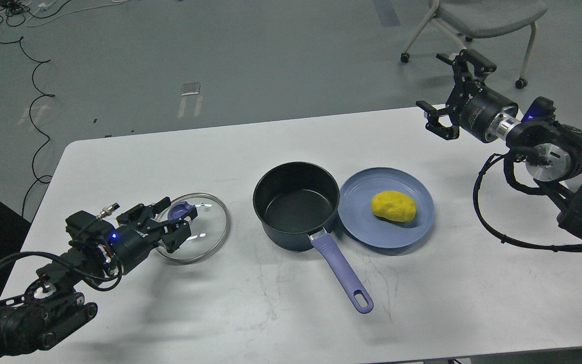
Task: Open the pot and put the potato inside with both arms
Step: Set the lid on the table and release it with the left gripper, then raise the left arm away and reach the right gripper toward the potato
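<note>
The dark pot stands open at the table's middle, its purple handle pointing toward the front. The yellow potato lies on a blue plate touching the pot's right side. The glass lid lies low at the table's left, at or just above the surface. My left gripper is closed around the lid's purple knob. My right gripper is open and empty, held high over the table's far right edge, well away from the potato.
The white table has its left edge close to my left arm. A grey wheeled chair stands behind the right gripper. Black cables lie on the floor at the back left.
</note>
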You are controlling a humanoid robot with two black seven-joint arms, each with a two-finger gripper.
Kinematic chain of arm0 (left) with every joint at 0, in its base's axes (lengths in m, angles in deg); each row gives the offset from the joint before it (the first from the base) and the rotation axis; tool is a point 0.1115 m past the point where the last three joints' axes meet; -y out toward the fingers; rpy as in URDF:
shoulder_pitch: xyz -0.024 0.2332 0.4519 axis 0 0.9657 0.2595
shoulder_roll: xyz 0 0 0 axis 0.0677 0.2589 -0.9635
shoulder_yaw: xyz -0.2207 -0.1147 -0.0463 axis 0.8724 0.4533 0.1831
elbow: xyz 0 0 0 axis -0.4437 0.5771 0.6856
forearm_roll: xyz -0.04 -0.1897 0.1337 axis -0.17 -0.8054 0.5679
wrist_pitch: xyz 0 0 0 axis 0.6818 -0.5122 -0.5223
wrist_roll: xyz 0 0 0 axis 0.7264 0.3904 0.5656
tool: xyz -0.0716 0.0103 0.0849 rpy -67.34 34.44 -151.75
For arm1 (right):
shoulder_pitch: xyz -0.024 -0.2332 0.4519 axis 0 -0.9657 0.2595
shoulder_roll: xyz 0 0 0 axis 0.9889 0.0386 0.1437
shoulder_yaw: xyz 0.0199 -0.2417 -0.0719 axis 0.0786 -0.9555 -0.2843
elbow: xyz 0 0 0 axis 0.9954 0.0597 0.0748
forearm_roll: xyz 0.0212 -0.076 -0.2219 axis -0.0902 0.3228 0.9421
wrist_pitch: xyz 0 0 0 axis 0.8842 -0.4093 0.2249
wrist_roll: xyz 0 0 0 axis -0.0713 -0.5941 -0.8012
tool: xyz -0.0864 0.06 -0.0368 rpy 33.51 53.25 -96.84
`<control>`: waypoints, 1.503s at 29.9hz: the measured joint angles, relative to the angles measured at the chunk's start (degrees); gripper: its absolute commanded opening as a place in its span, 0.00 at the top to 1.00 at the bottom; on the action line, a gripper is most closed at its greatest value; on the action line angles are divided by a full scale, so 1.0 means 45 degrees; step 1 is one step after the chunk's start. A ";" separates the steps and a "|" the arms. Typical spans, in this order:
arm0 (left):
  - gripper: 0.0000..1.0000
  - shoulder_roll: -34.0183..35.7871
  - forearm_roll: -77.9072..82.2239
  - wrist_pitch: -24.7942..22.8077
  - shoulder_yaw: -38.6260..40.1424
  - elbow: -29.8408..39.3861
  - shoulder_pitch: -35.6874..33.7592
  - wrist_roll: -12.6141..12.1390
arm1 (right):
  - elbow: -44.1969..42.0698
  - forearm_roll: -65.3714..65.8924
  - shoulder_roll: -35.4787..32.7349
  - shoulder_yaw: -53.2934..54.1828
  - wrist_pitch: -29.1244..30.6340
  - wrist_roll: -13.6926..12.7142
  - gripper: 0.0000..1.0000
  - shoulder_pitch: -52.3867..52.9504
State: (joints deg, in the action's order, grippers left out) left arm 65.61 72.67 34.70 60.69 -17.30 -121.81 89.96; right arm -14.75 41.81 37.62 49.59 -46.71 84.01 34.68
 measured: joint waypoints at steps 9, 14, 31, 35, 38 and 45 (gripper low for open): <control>0.02 0.0069 -0.0383 -0.0001 0.0184 0.0049 -0.0140 0.0001 | 0.0000 0.0000 0.0000 0.0019 0.0000 0.0000 0.00 0.0000; 0.02 0.0333 -0.2512 -0.0002 0.0233 0.0178 -0.0954 0.0001 | 0.0006 0.0000 0.0000 -0.0025 0.0030 0.0000 0.00 0.0084; 0.02 0.0299 -1.3923 -0.5132 0.0903 0.0027 -0.6445 -0.0010 | 0.2034 0.3510 -0.2097 -0.5862 0.0069 0.0440 0.00 0.3939; 0.02 0.0260 -1.4661 -0.6788 0.2253 0.0010 -0.6555 -0.1006 | 0.3399 0.7410 -0.2948 -0.6831 0.0060 0.0608 0.01 0.4522; 0.02 0.0066 -1.5089 -0.7403 0.3300 0.0010 -0.6463 -0.2216 | 0.4337 1.0384 -0.3544 -0.7187 -0.0008 0.1021 0.01 0.4529; 0.02 0.0035 -1.6114 -0.7606 0.3774 0.0013 -0.5942 -0.3222 | 0.6357 1.5840 -0.4545 -0.9406 -0.1398 0.2750 0.01 0.4381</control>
State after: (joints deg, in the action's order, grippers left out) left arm 65.76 0.16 0.48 77.67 -17.24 -148.55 75.45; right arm 13.86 113.09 17.17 7.26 -53.00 96.39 54.40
